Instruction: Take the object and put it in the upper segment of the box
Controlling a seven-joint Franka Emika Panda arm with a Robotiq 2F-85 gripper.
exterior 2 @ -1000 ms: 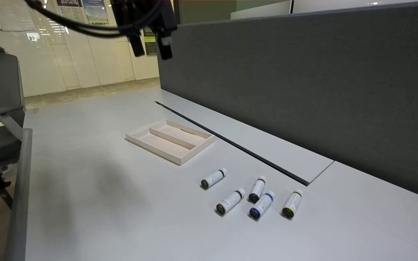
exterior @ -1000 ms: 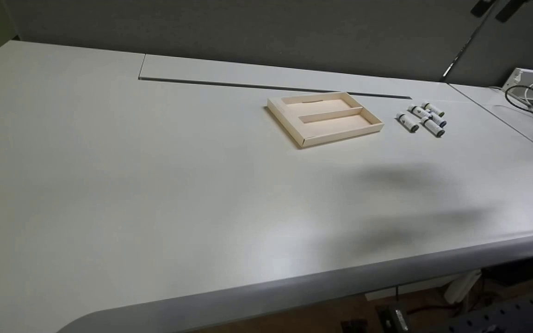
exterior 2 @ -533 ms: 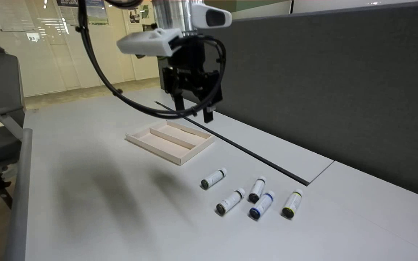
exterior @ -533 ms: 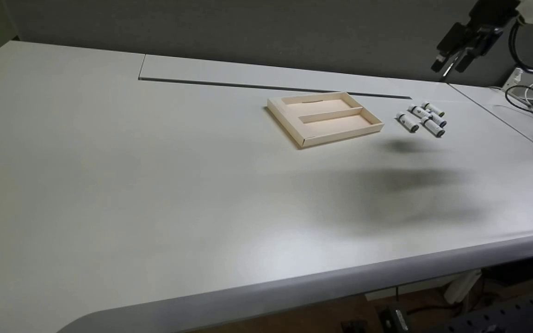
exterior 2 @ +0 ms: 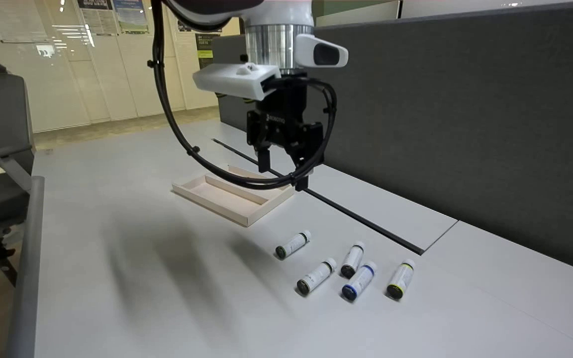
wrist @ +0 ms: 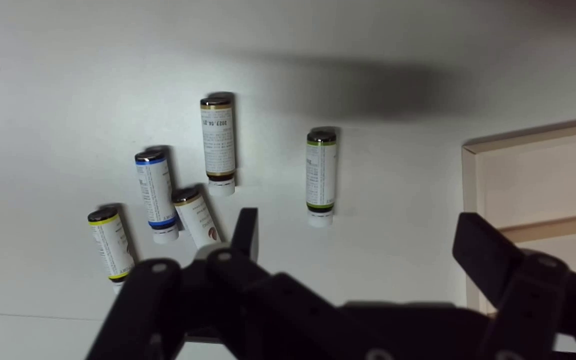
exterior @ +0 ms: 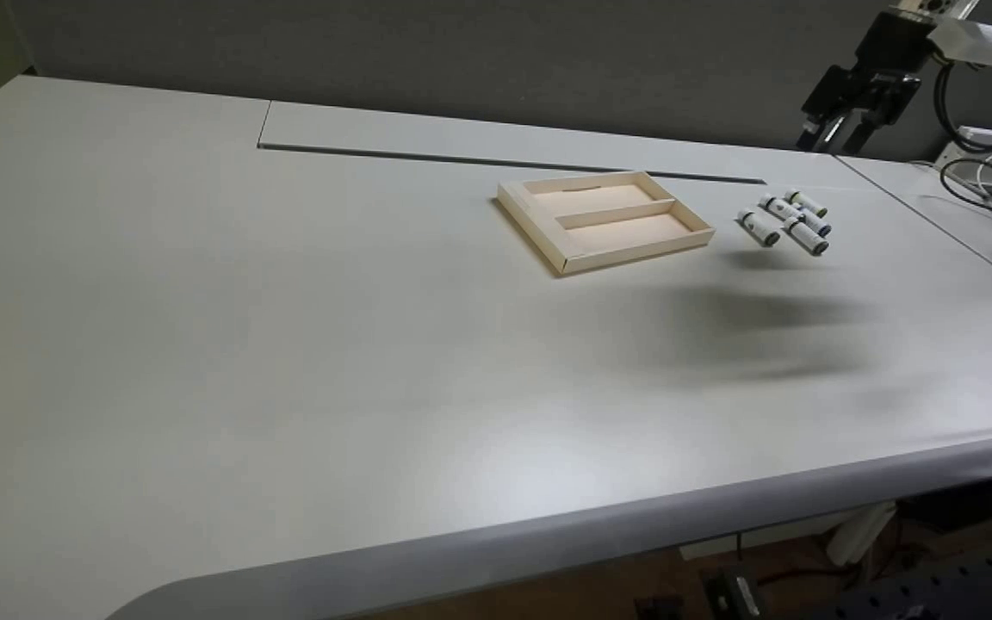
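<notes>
Grey partition along white desk bearing box

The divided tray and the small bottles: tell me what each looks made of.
Tray: probably bare wood, though card is possible; it is pale beige and matte, with a corner seam.
Bottles: probably dark glass, perhaps plastic, as their bases look dark and glossy. Their labels look like printed paper or film; the white caps are likely plastic.
</notes>
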